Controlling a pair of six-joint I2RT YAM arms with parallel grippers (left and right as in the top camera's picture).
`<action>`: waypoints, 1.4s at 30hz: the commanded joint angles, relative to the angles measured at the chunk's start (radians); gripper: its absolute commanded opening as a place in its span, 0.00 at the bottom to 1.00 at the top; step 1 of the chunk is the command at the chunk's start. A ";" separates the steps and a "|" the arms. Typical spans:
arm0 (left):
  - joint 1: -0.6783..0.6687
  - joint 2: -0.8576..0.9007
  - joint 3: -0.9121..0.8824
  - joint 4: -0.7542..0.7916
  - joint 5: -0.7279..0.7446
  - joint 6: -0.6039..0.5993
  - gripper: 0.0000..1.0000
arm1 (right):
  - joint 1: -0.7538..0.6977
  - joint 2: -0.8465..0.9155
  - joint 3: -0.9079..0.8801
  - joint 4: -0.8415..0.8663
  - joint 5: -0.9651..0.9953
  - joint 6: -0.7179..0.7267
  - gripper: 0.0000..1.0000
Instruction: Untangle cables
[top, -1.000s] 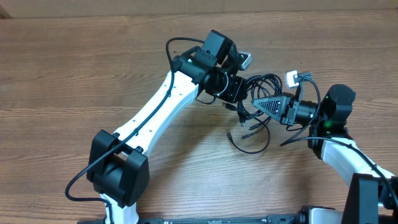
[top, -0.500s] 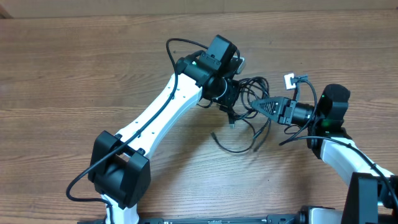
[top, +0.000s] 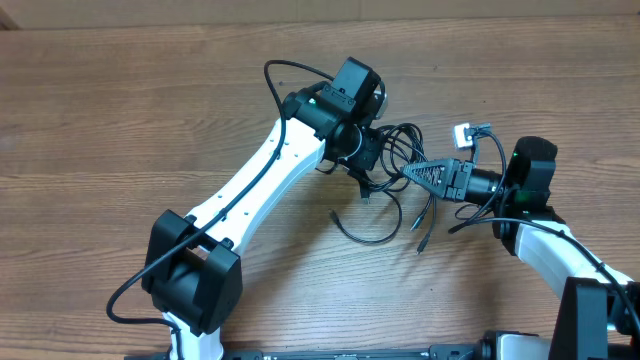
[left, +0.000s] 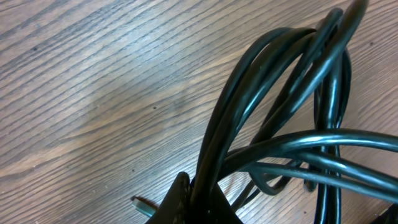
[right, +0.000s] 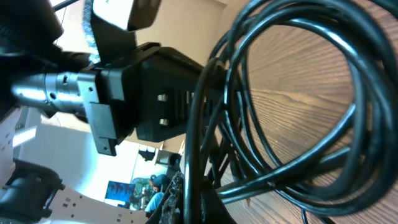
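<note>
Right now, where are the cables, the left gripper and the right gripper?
cables (left: 249, 87): left wrist view, on the bunched rising strands.
left gripper (top: 368, 172): overhead view, at its fingertips in the loops.
right gripper (top: 412, 172): overhead view, at its pointed finger tip.

Left arm (top: 262, 175) extended diagonally from its base toward the far right, wrist bent downward — left hand (top: 368, 178) closed, fingers together. Right arm (top: 545, 245) folded near its base; right hand (top: 410, 173) levelled leftward — closed, tips near the left hand.
</note>
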 joint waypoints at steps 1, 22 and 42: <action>0.015 -0.002 0.013 -0.003 -0.100 -0.021 0.04 | -0.002 -0.002 0.006 -0.044 0.023 -0.010 0.04; 0.000 -0.002 0.013 -0.026 -0.013 -0.020 0.04 | -0.002 -0.002 0.006 -0.601 0.718 -0.238 0.04; -0.002 -0.002 0.013 -0.031 0.042 -0.020 0.04 | -0.002 -0.002 0.007 -0.512 0.917 -0.233 0.04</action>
